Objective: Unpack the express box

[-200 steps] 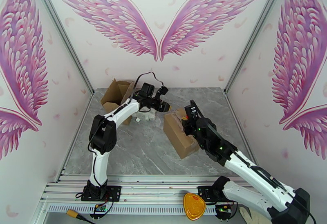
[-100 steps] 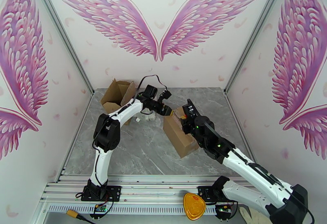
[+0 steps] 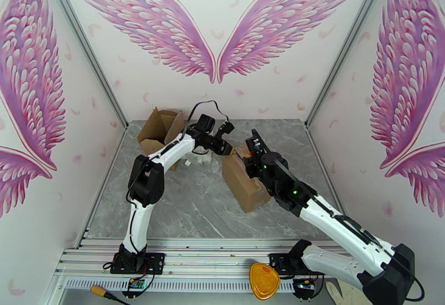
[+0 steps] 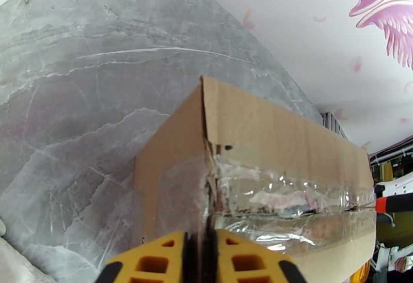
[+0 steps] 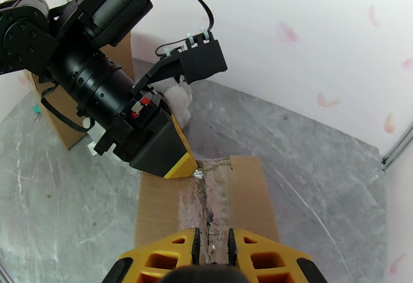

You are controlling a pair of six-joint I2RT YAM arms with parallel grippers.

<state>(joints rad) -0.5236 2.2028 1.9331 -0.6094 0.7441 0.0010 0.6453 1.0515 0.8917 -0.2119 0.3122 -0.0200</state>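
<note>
With the box (image 3: 245,181) on the table (image 3: 183,211), left gripper (image 4: 202,235) pinching the tape (image 4: 289,204) at its far end and right gripper (image 5: 212,235) nearly closed at the near end, I'd peel slowly along the seam.

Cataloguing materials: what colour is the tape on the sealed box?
Clear, glossy tape on the brown box; best in left wrist view.

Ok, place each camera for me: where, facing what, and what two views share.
Top external: above, behind the bases, looking down; left tool and right tool at the taped box.
Left wrist: left arm, facing the box's end over its own tool.
Right wrist: right arm, facing the taped seam over its own tool.
Shared: right wrist and top external both show the left tool.
</note>
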